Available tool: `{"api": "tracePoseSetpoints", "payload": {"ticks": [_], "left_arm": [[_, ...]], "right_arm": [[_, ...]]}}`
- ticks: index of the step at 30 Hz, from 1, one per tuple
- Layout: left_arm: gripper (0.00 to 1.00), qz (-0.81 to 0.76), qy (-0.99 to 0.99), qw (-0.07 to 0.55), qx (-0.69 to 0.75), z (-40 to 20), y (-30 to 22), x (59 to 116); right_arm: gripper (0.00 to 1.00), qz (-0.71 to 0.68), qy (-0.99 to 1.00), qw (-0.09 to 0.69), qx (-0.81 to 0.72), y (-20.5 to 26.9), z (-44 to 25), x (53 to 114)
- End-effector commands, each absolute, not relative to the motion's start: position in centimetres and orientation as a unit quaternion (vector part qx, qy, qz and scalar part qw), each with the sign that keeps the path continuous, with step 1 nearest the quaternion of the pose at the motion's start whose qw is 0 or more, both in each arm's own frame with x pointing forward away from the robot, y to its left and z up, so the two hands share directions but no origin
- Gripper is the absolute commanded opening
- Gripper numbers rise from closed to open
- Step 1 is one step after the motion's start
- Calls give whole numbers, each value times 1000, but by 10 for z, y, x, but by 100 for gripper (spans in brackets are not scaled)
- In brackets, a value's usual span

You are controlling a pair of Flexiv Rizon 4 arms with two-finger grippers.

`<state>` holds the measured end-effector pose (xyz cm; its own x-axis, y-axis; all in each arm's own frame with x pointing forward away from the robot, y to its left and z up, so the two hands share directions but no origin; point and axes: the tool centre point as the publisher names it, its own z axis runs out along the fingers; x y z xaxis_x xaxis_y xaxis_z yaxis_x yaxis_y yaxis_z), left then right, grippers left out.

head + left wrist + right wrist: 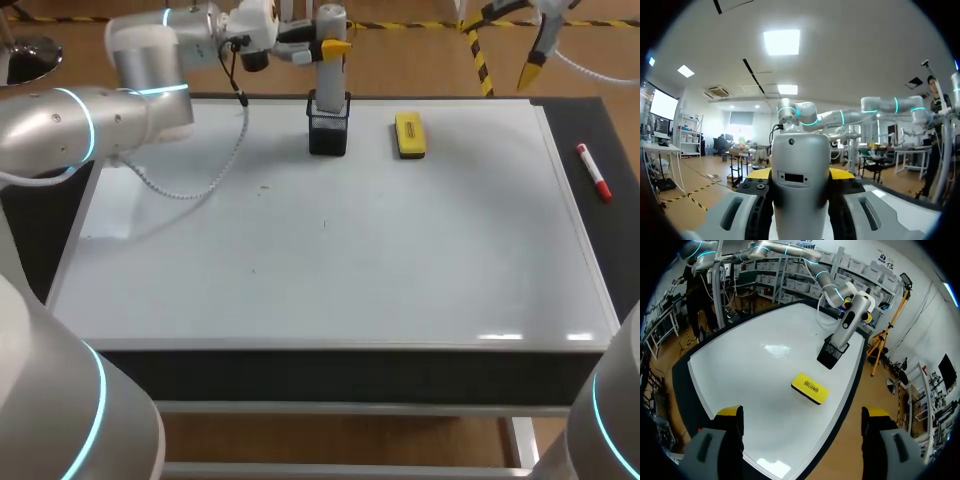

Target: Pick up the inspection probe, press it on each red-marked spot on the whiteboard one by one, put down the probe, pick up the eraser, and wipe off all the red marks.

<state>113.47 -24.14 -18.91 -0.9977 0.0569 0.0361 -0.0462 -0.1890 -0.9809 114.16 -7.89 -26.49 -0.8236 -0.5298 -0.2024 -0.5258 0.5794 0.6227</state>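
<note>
The left gripper is closing its two yellow-tipped fingers on the inspection probe, one finger pressing each side of the grey body, so it is gripping the probe firmly. In the left wrist view the probe is filling the gap between the fingers, with the yellow tips just showing behind its shoulders. In the head view this is happening at the upper middle of the frame, where the probe is standing upright with its lower end sitting in a black mesh holder at the far edge of the whiteboard. The left arm is coming in from the upper left of the frame, and a white cable is hanging from it and trailing over the board's upper left part.

The right gripper is hanging wide open with nothing between its fingers; in the head view it is sitting at the upper right corner, off past the board's far edge. The right wrist view is looking down on the yellow eraser, which is lying flat on the board just right of the holder in the head view. A red marker is lying on the dark strip beside the board's right edge, at the right of the head view.
</note>
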Motion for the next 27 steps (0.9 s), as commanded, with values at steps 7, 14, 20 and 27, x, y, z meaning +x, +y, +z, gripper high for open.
{"api": "tracePoseSetpoints", "payload": {"ticks": [7,14,20,27], "left_arm": [[0,773,-631,62,-22,-216,-242,1146],[0,774,-629,68,-21,-236,-243,1149],[0,778,-624,71,-18,-250,-244,1150],[0,778,-624,71,-21,-259,-243,1156]], "right_arm": [[100,-348,-889,7,299,-80,-263,1144],[100,-348,-889,7,299,-80,-263,1144],[100,-348,-889,7,299,-80,-263,1144],[100,-348,-889,7,299,-80,-263,1144]]}}
